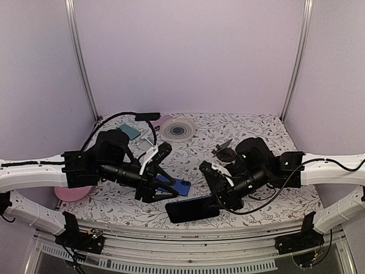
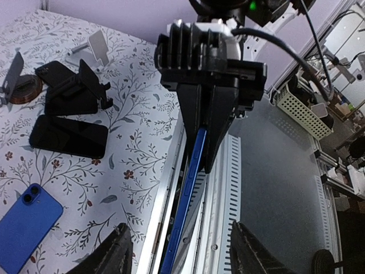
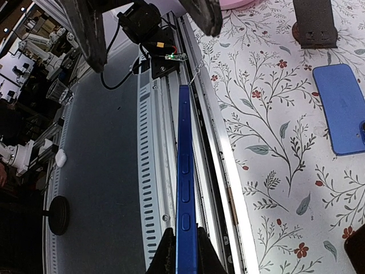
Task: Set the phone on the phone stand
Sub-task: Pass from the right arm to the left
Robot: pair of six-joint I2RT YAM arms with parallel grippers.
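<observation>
Blue phone (image 2: 28, 225): back faces up, no readable lettering.
Dark-screen phone (image 1: 193, 209): screen blank, nothing legible.
Surface (image 1: 256, 128): floral print only, no words or numbers readable.

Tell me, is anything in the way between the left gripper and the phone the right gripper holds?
Nothing I can see. The phone, pinched edge-on in the right gripper, pokes toward the open fingers of the left gripper, with empty space in between.
</observation>
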